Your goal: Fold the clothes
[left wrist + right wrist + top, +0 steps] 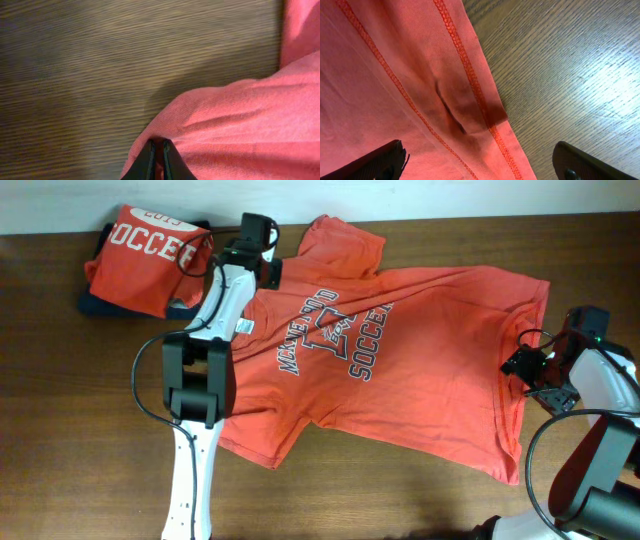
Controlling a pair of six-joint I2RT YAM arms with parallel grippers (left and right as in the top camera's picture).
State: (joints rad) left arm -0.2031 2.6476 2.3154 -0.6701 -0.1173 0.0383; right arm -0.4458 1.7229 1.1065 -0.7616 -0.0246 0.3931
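The spread T-shirt (420,370) lies chest up on the desk (60,430). Its long axis, collar to hem, runs across the desk from one arm to the other, so each arm is at its own end of the shirt. The left end effector (156,160) sits at the collar end, beside the far shoulder. Its fingers are pressed together, pinching a rounded edge of the shirt's fabric with bare desk just beyond it. Which seam that edge belongs to cannot be told from the wrist view. The right end effector (480,165) hangs over the hem end with its fingers spread wide. The stitched hem (470,75) passes between them, and nothing is gripped. A fold along this axis probably needs both ends lifted together, and the hem end is not yet secured. The right arm is the nearer one to that hem and lies straight above it. A folded T-shirt (140,252) rests beyond the collar end, well apart from the hem.
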